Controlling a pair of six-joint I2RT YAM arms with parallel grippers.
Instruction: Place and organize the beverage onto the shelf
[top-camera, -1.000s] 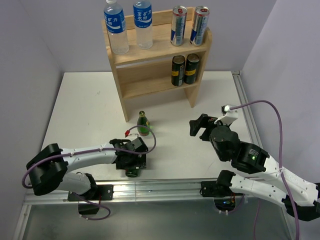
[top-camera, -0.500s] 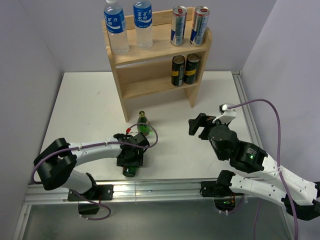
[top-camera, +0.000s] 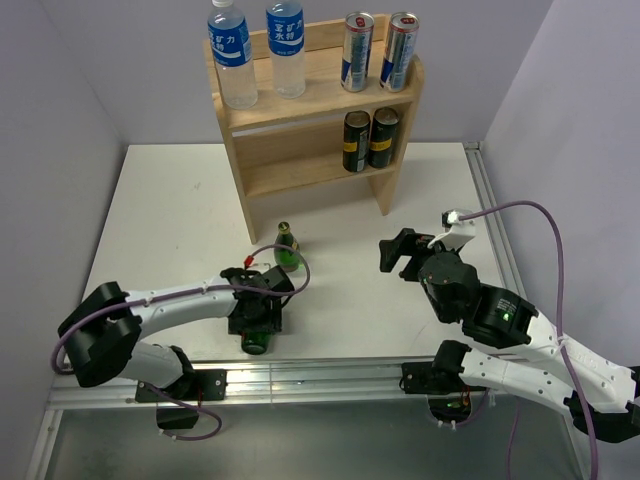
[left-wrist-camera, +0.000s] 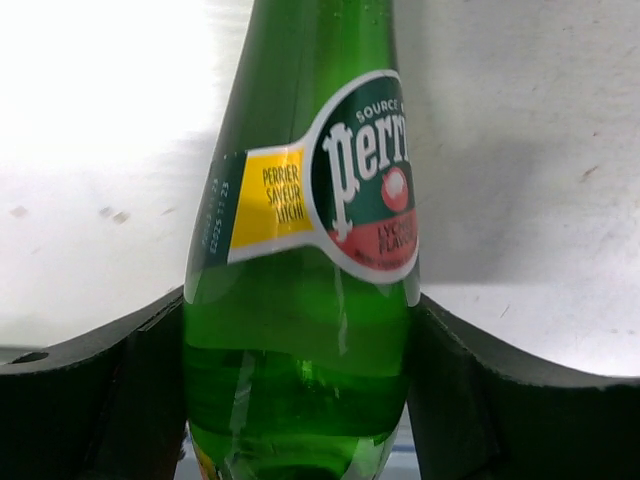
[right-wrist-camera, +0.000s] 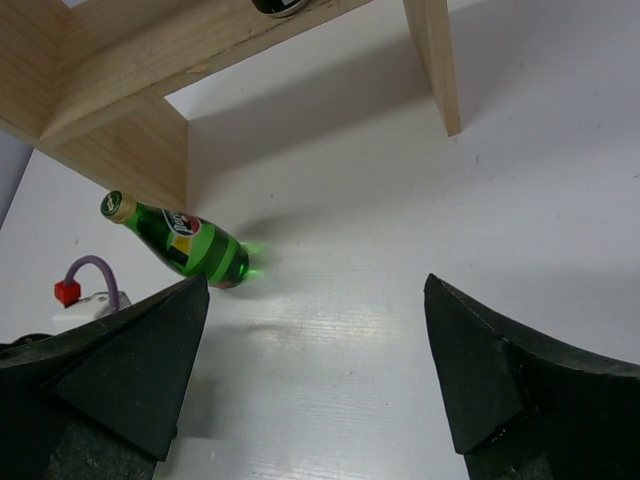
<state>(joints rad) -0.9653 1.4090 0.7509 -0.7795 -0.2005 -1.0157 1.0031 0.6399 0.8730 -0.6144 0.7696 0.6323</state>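
Observation:
A green Perrier bottle lies on the white table near the front edge. My left gripper is shut on its body, a black finger pressed on each side. In the top view only the bottle's end shows below the left gripper. A second green bottle stands upright in front of the light-wood shelf; the right wrist view shows it below the shelf. My right gripper hovers over the table right of it, open and holding nothing.
On the shelf's top board stand two water bottles at the left and two tall cans at the right. Two dark cans stand on the lower board's right side. A metal rail runs along the table's front edge.
My left gripper has gone from open to shut on the lying bottle and shifted slightly left with it. The right arm has hardly moved.

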